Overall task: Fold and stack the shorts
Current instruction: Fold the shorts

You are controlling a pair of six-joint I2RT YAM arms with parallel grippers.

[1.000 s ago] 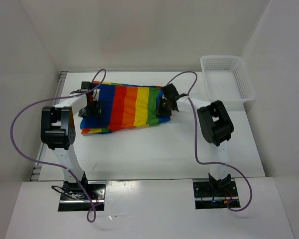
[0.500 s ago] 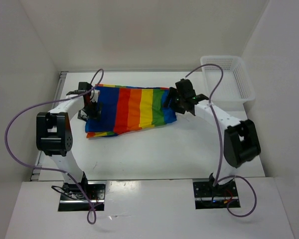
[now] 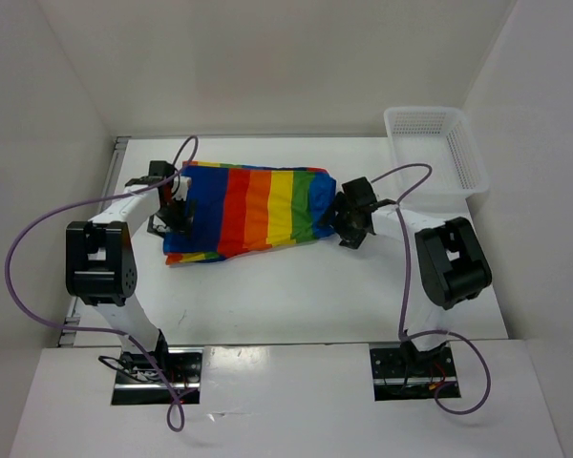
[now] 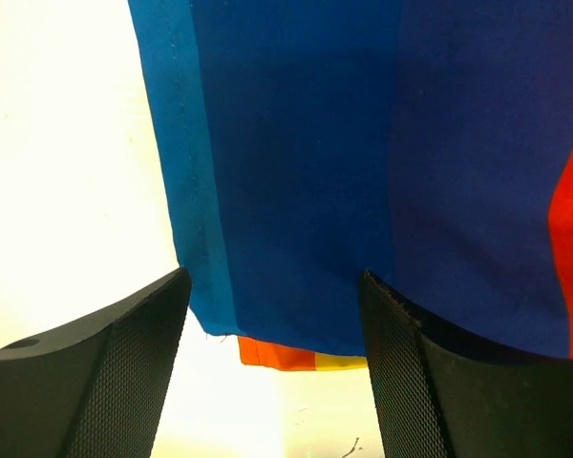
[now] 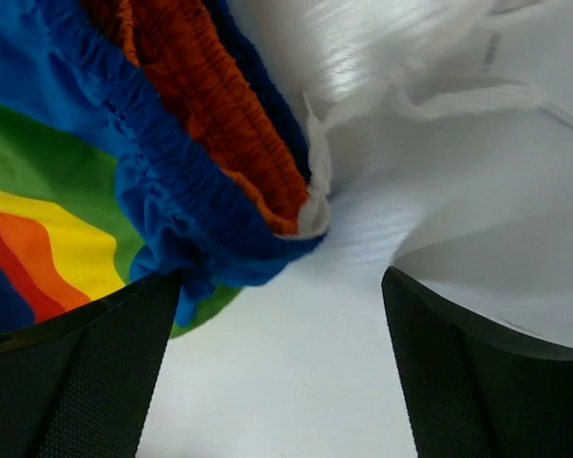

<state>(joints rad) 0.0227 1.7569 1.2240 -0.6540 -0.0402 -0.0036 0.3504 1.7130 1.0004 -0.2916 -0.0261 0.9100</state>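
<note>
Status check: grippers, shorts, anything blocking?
Left gripper open over blue end. Right gripper open beside waistband, nothing held. Shorts lie doubled over on table. Basket stands apart, far right; nothing blocking.

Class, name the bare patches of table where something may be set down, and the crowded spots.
Free: the broad strip of table between the shorts and the arm bases. Narrower: the strip behind the shorts. Crowded: the shorts' ends, at the left gripper and right gripper, and beside the basket.

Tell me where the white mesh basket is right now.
In the top view, the white mesh basket sits at the far right corner of the table, to the right of the rainbow shorts and not touching them.
</note>
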